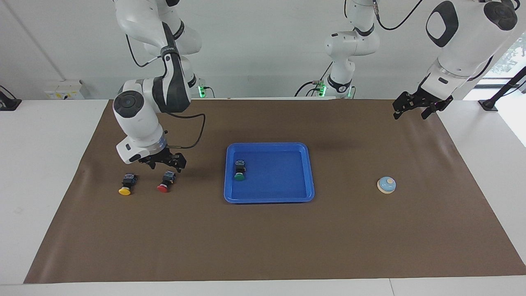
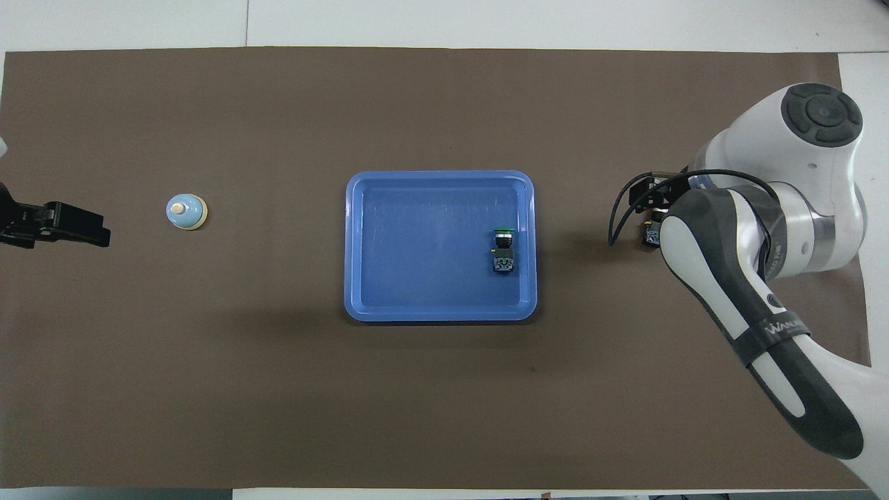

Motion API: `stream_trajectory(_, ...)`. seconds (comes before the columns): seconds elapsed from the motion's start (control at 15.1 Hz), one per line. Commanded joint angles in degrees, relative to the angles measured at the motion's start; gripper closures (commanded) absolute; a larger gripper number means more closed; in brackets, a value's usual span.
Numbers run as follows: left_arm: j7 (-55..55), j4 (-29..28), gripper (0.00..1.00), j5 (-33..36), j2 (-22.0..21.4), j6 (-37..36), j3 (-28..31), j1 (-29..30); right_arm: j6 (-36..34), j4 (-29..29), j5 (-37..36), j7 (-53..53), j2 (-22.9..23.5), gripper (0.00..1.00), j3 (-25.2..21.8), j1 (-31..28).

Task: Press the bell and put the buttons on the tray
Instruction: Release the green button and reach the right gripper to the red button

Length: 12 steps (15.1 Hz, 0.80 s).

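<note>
The blue tray (image 1: 269, 199) (image 2: 437, 314) lies mid-mat with the green button (image 1: 239, 169) (image 2: 503, 248) lying inside it, by the rim toward the right arm's end. On the mat toward that end lie the red button (image 1: 166, 181) and the yellow button (image 1: 127, 183). My right gripper (image 1: 165, 164) hangs open well above the red button, holding nothing; in the overhead view its arm covers the yellow button and part of the red one. The light-blue bell (image 1: 386, 184) (image 2: 186, 210) stands toward the left arm's end. My left gripper (image 1: 415, 107) (image 2: 62, 223) waits open and raised over the mat's edge there.
A brown mat (image 1: 263, 246) covers most of the white table. A black cable loops from the right wrist above the mat between the red button and the tray.
</note>
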Motion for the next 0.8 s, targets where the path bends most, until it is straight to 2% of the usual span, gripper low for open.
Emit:
stream_trajectory(0.0,-0.2,-1.1,0.0,0.0,-1.0,0.4,0.1,0.1,6.5,-4.0,-0.8,-0.1,1.1,0.0,0.6,-1.0)
stream_trajectory(0.53,-0.2,-1.1,0.0,0.0,-1.0,0.4,0.1,0.1,18.6,-10.4,-0.8,-0.6,3.5,0.02,0.6,-2.1)
stream_trajectory(0.6,-0.2,-1.1,0.0,-0.1,-1.0,0.4,0.1,0.1,19.2,-11.0,-0.8,-0.6,3.6,0.12,0.6,-2.1)
stream_trajectory(0.66,-0.2,-1.1,0.0,-0.1,-1.0,0.4,0.1,0.1,19.6,-11.1,-0.8,-0.6,3.6,0.35,0.6,-2.0)
stream_trajectory(0.73,-0.2,-1.1,0.0,0.0,-1.0,0.4,0.1,0.1,19.5,-11.1,-0.8,-0.6,3.6,0.63,0.6,-2.0)
